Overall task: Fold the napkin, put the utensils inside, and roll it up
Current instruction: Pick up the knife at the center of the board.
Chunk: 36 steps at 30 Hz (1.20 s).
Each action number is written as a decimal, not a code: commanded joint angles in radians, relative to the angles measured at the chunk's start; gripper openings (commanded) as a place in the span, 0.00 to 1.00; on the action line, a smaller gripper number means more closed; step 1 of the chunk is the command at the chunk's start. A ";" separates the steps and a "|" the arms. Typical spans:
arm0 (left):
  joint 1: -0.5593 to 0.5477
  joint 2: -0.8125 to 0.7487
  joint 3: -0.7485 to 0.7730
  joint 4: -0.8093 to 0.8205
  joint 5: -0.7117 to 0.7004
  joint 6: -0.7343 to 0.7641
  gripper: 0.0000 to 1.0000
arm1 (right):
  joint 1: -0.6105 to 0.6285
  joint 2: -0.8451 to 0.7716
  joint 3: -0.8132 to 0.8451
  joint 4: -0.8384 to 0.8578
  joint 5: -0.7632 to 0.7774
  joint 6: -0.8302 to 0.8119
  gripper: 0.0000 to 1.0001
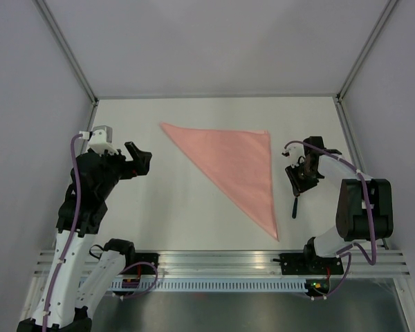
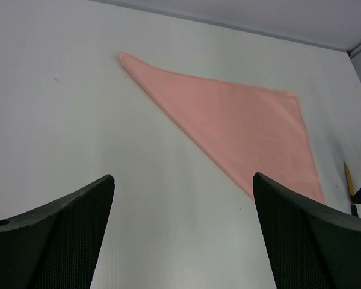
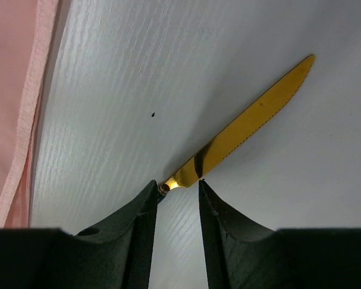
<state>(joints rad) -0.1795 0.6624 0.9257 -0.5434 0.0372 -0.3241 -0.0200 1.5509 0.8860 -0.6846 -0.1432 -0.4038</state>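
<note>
Stiff, slick knife (image 3: pixel 246 123) suits a neck pinch, where the right end effector (image 3: pixel 177 185) straddles it, grip unclear; left end effector (image 2: pixel 183 177) spread.

Napkin (image 1: pixel 235 160): pale salmon-pink, folded into a triangle, lying flat. Knife (image 3: pixel 253 120): gold serrated blade, dark handle, just right of napkin, not touching.

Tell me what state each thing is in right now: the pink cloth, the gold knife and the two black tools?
napkin: folded into a triangle, lying flat on the table.
knife: on the table beside the napkin, not touching it, not yet wrapped.
left tool: wide open, holding nothing, off to the napkin's left.
right tool: one finger on each side of the knife where blade meets handle; a firm grip cannot be told.
</note>
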 commanded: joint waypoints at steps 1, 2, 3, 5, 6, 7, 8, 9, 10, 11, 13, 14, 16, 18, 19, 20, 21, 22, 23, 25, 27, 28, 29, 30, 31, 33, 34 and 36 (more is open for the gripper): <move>0.006 0.006 0.002 0.033 0.023 -0.029 1.00 | -0.005 -0.020 0.010 -0.072 0.008 -0.066 0.40; 0.006 0.005 0.002 0.031 0.021 -0.029 1.00 | -0.005 -0.014 0.013 -0.078 0.007 -0.072 0.40; 0.006 0.002 0.002 0.031 0.020 -0.029 1.00 | -0.005 -0.009 0.016 -0.095 -0.004 -0.081 0.40; 0.006 0.003 0.001 0.031 0.017 -0.029 1.00 | -0.003 0.011 0.018 -0.101 -0.004 -0.101 0.40; 0.006 0.003 0.001 0.030 0.016 -0.029 1.00 | -0.003 0.015 0.018 -0.107 -0.004 -0.105 0.39; 0.005 0.003 0.001 0.031 0.016 -0.029 1.00 | -0.005 0.026 0.015 -0.108 -0.009 -0.113 0.39; 0.005 0.005 -0.001 0.031 0.013 -0.029 1.00 | -0.005 0.031 0.011 -0.113 -0.010 -0.124 0.39; 0.006 0.006 0.001 0.031 0.013 -0.029 1.00 | -0.005 0.037 0.011 -0.116 -0.009 -0.128 0.39; 0.006 0.006 0.001 0.031 0.015 -0.029 1.00 | -0.005 0.046 0.008 -0.118 -0.009 -0.132 0.38; 0.005 0.006 0.001 0.030 0.015 -0.029 1.00 | -0.003 0.049 0.005 -0.116 -0.007 -0.139 0.38; 0.006 0.011 0.001 0.030 0.013 -0.030 1.00 | -0.005 0.055 0.001 -0.116 -0.004 -0.142 0.37; 0.006 0.009 0.001 0.030 0.013 -0.030 1.00 | -0.005 0.055 -0.001 -0.116 -0.004 -0.145 0.37; 0.005 0.011 -0.001 0.031 0.013 -0.030 1.00 | -0.003 0.063 -0.001 -0.116 -0.004 -0.145 0.37; 0.006 0.013 -0.001 0.030 0.013 -0.030 1.00 | -0.005 0.070 -0.001 -0.113 -0.001 -0.147 0.35; 0.006 0.013 -0.001 0.030 0.013 -0.032 1.00 | -0.003 0.074 0.001 -0.110 0.004 -0.145 0.34; 0.006 0.013 -0.001 0.031 0.013 -0.032 1.00 | -0.005 0.075 -0.001 -0.104 0.008 -0.145 0.34; 0.006 0.013 -0.001 0.031 0.013 -0.032 1.00 | -0.005 0.080 0.001 -0.101 0.011 -0.144 0.33; 0.005 0.013 -0.001 0.030 0.013 -0.032 1.00 | -0.005 0.083 0.001 -0.096 0.013 -0.142 0.32; 0.005 0.013 -0.001 0.031 0.013 -0.032 1.00 | -0.005 0.090 0.001 -0.084 0.016 -0.141 0.31; 0.006 0.013 -0.001 0.031 0.013 -0.032 1.00 | -0.005 0.101 0.002 -0.075 0.019 -0.133 0.29; 0.006 0.013 -0.001 0.030 0.010 -0.032 1.00 | -0.005 0.117 0.004 -0.055 0.025 -0.127 0.26; 0.006 0.014 -0.001 0.031 0.010 -0.032 1.00 | -0.005 0.121 0.004 -0.047 0.028 -0.127 0.25; 0.005 0.013 -0.001 0.030 0.010 -0.032 1.00 | -0.003 0.129 0.007 -0.032 0.030 -0.125 0.25; 0.005 0.013 -0.001 0.030 0.010 -0.032 1.00 | -0.005 0.133 0.007 -0.024 0.034 -0.122 0.24; 0.006 0.013 -0.001 0.030 0.012 -0.032 1.00 | -0.005 0.136 0.010 -0.010 0.036 -0.119 0.24; 0.006 0.013 -0.001 0.030 0.012 -0.032 1.00 | -0.005 0.147 0.013 0.005 0.036 -0.115 0.22; 0.006 0.013 -0.001 0.030 0.010 -0.030 1.00 | -0.003 0.150 0.016 0.013 0.037 -0.110 0.22; 0.006 0.014 -0.001 0.030 0.010 -0.029 1.00 | -0.003 0.163 0.024 0.039 0.044 -0.106 0.20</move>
<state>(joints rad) -0.1795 0.6735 0.9257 -0.5434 0.0368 -0.3241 -0.0238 1.6394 0.9321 -0.7784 -0.1429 -0.5144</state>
